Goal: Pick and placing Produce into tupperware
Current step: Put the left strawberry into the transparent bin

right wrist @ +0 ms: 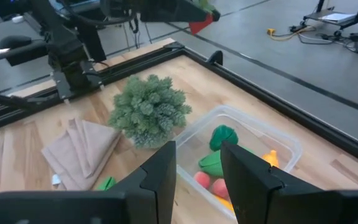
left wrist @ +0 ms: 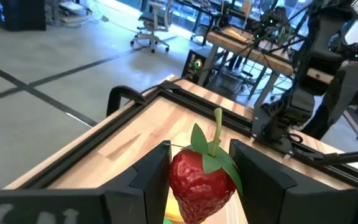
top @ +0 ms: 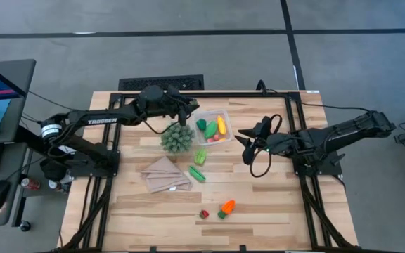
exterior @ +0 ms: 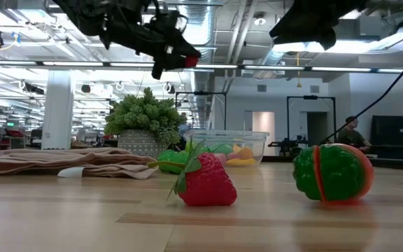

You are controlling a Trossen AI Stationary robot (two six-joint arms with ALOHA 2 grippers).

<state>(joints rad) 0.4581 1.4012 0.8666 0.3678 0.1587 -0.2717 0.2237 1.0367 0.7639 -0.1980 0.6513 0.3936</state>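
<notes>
My left gripper [top: 190, 110] hovers above the table by the far left corner of the clear tupperware [top: 214, 128], shut on a red strawberry [left wrist: 201, 180]. The tupperware holds a green pepper [top: 209, 129], a yellow banana [top: 221, 125] and red pieces. Two green pods [top: 199, 164] lie on the table near the tupperware. A second strawberry [top: 204, 213] and an orange carrot [top: 226, 207] lie nearer the near edge. My right gripper [top: 247, 143] waits open, in the air to the right of the tupperware. My left gripper pinches the strawberry's red body [left wrist: 185, 177] between its two fingers, one on each side. The green leaves and stem [left wrist: 217, 134] stick out past the fingertips. The strawberry is lifted clear, high above the table [exterior: 189, 61].
A bushy green potted plant stands just left of the tupperware, under my left arm's reach. A tan folded cloth [top: 164, 175] lies near it toward the near edge. A black frame [top: 290, 105] borders the table. Bare wood lies between the tupperware and my right gripper.
</notes>
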